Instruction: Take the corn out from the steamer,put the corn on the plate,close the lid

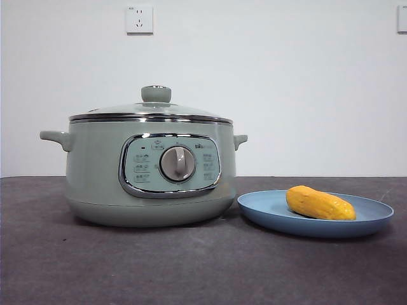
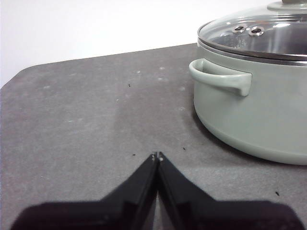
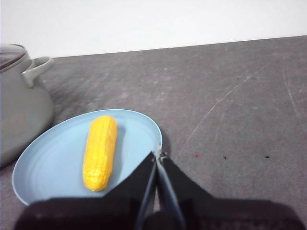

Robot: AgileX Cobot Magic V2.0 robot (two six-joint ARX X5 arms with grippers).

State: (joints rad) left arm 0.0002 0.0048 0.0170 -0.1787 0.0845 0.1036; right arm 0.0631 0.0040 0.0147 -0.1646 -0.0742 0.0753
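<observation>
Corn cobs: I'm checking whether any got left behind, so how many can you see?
1. The corn lies on the plate, beside the steamer. The lid is on, so these views cannot rule out another inside.

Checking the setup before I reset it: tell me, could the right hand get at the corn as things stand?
Probably yes. The corn lies uncovered on the plate, and the right hand, shut, is held back from the plate, above the table. Nothing stands between them; the steamer is off to the side.
</observation>
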